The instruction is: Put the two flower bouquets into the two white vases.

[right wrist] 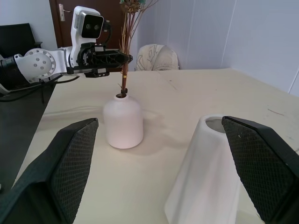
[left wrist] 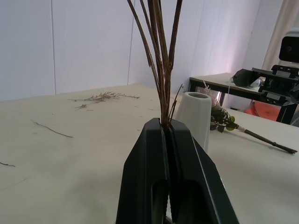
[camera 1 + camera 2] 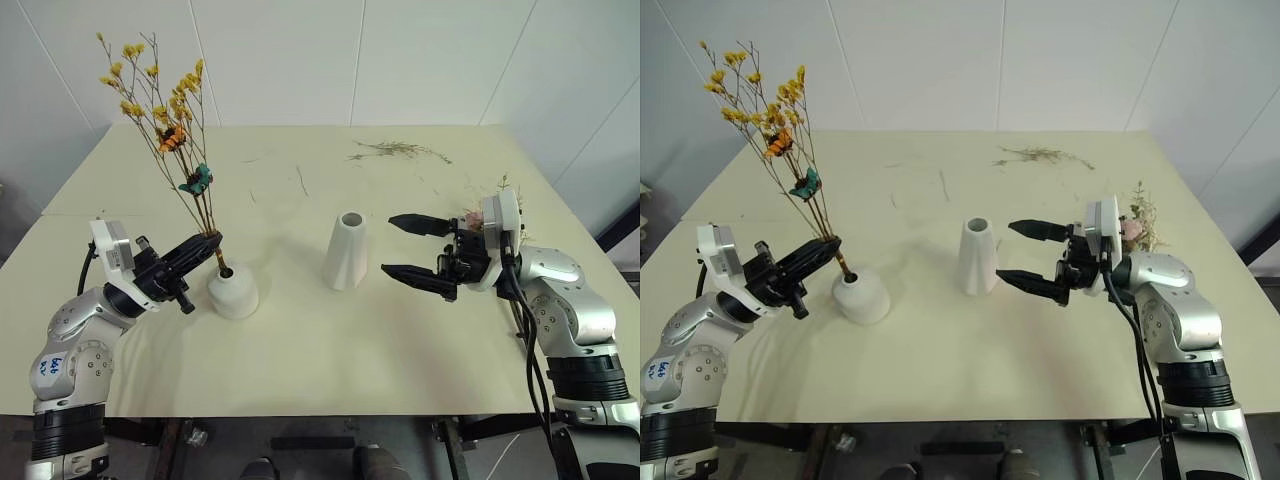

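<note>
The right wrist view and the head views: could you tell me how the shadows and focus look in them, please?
Right wrist view: the short vase casts a soft shadow across the table; the right claw fingers loom large and slightly soft. Left eye view: even light, with faint shadows beside the tall vase and beneath the left claw.
</note>
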`<state>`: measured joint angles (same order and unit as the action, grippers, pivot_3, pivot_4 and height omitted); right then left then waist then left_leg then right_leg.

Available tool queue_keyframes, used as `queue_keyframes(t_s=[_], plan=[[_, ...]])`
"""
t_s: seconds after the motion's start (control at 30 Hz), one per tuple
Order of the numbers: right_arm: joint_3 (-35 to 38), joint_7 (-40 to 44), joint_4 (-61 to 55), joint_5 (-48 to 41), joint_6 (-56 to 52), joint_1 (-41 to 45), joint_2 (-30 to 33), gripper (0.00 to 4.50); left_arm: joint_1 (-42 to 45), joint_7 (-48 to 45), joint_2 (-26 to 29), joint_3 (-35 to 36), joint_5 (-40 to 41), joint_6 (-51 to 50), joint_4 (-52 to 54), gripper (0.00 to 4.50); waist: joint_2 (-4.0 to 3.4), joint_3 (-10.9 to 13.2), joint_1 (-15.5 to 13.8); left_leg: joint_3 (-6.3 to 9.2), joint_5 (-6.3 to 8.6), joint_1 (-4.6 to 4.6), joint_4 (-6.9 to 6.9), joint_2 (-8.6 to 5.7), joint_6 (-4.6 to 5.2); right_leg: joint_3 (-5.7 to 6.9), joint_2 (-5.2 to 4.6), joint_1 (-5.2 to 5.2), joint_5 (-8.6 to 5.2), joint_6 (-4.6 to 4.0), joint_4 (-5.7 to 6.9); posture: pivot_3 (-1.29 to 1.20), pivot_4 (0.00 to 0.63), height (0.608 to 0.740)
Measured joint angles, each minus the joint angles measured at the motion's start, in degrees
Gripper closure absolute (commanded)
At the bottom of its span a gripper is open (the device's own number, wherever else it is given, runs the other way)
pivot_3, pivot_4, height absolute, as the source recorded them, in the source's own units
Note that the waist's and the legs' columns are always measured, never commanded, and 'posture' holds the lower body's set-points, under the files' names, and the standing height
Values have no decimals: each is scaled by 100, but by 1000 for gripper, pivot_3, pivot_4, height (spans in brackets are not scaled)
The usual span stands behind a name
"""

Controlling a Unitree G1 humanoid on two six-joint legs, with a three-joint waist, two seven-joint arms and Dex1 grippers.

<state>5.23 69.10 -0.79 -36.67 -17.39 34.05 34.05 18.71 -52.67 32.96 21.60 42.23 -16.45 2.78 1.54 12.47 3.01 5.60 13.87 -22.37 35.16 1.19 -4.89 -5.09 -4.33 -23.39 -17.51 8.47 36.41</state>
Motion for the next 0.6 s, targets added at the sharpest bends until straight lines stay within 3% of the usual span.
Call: queue_keyframes(t_s=[0.6], plan=[[0,3,5,10,33,0,-103,0,-110,129,121,58,32,-154,169,4473,0,0,-2,0,2,-3,-9,0,3,1,0,0,0,0,-16,0,150,740]])
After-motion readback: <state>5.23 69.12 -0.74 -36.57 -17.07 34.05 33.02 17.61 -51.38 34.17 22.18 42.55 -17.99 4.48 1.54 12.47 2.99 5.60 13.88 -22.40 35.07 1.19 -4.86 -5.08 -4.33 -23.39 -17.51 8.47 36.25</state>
